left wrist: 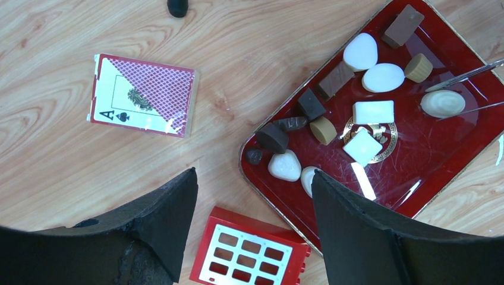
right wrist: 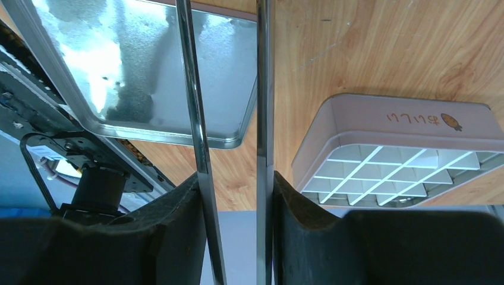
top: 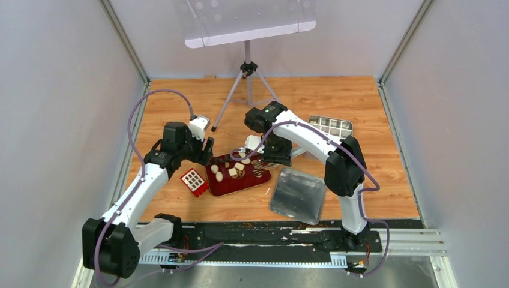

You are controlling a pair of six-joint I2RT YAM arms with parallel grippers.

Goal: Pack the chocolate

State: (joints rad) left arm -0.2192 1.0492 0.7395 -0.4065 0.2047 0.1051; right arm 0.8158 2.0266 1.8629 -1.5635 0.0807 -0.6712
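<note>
The chocolate (left wrist: pixel 383 78), cream-white pieces and dark or tan blocks, lies scattered on a red tray (left wrist: pixel 428 148). My left gripper (left wrist: pixel 254 171) hangs open by the tray's back-left corner and a small red box (left wrist: pixel 249 256) with a white grid top, holding nothing. My right gripper (right wrist: pixel 235 178) is shut on a pair of metal tongs (right wrist: pixel 193 89). In the left wrist view the tongs' (left wrist: pixel 466 72) two thin tips straddle a cream oval piece (left wrist: pixel 443 103) at the tray's right side. From above, both grippers (top: pixel 204 150) (top: pixel 264 157) flank the tray (top: pixel 225 187).
A playing-card pack (left wrist: pixel 142 95) lies left of the tray. A flat metal lid (top: pixel 298 195) lies right of the tray, and a divided tin (top: pixel 330 126) with white partitions sits behind the right arm. A tripod (top: pixel 247 78) stands at the back.
</note>
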